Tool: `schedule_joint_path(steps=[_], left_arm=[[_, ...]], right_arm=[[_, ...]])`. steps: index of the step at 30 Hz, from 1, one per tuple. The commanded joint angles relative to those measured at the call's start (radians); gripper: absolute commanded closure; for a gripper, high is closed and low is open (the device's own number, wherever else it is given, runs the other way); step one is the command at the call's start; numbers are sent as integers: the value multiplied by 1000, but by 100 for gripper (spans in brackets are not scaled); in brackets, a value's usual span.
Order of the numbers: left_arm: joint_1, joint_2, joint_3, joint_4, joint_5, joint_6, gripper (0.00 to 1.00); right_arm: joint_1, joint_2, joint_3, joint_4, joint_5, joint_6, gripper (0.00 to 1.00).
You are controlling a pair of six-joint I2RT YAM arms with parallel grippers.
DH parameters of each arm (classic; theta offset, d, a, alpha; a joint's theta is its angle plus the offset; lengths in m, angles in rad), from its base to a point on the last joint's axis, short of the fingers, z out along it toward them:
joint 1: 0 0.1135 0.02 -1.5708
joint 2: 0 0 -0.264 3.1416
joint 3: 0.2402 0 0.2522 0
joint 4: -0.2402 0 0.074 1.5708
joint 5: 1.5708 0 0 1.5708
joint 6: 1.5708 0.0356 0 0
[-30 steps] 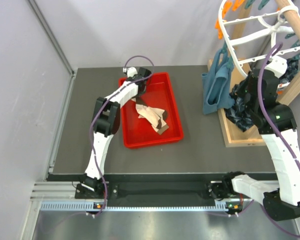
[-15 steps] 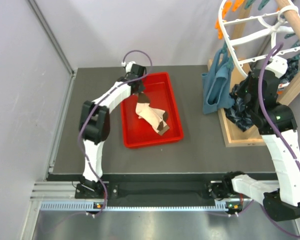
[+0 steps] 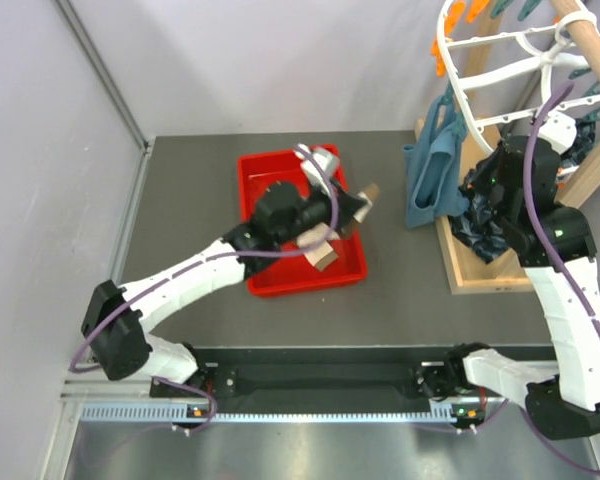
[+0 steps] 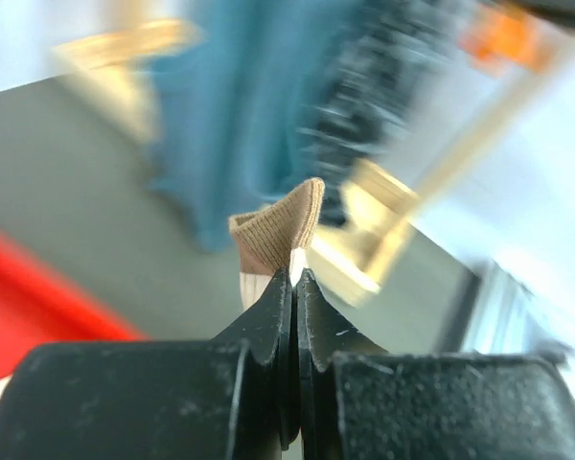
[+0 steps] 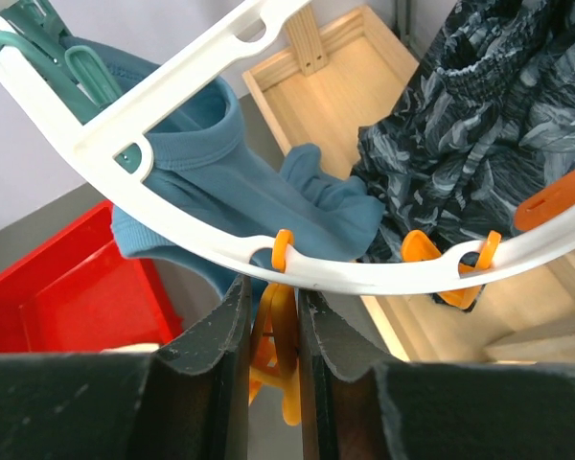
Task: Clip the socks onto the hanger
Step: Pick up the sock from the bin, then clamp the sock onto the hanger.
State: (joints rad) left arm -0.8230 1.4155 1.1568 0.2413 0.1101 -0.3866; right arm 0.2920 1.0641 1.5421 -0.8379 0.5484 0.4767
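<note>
The left gripper [image 4: 295, 280] is clenched tight on one sock [image 4: 279, 226], pinching it at the very tip of the black fingers. In the left wrist view the sock stands up from the jaws as a small folded peak of finely ribbed tan-brown knit, with a strip of paler cream fabric just below it on the left. From the top view this sock [image 3: 369, 193] sits a little right of the frame's centre, over the right rim of the red tray [image 3: 300, 287], with its brown end and a cream band showing past the gripper. A second sock [image 3: 318, 252] lies crumpled inside the tray, cream with a dark brown patch at its lower end. In the upper right of the top view stands the white hanger [image 3: 458, 88], its curved rim set with orange and teal pegs. In the right wrist view the right gripper [image 5: 273, 292] is closed around an orange peg [image 5: 280, 340] hanging under that rim [image 5: 201, 240]. Behind it hang a teal cloth [image 5: 220, 172] and a dark patterned fabric [image 5: 479, 125] over the wooden frame [image 5: 345, 96].
</note>
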Motion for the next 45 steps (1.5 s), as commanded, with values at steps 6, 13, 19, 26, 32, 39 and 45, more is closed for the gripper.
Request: schedule_joint_path(steps=[6, 13, 19, 26, 32, 39, 45], left_arm=[[-183, 51, 3, 256, -48, 161, 100], [-360, 178, 41, 403, -343, 440, 100], [-418, 302, 188, 400, -404, 575, 100], [-435, 402, 296, 403, -454, 614, 100], [-442, 470, 386, 383, -457, 643, 100], [-443, 508, 446, 362, -464, 669, 100], [-443, 530, 491, 351, -457, 672, 100]], right_arm=[[3, 14, 29, -107, -146, 57, 100], [4, 14, 38, -127, -162, 80, 100], [3, 11, 30, -136, -170, 86, 100], [3, -4, 7, -136, -177, 76, 100], [3, -24, -20, -129, -165, 69, 100], [3, -42, -37, -125, -162, 62, 100], [3, -46, -57, -112, -165, 57, 100]])
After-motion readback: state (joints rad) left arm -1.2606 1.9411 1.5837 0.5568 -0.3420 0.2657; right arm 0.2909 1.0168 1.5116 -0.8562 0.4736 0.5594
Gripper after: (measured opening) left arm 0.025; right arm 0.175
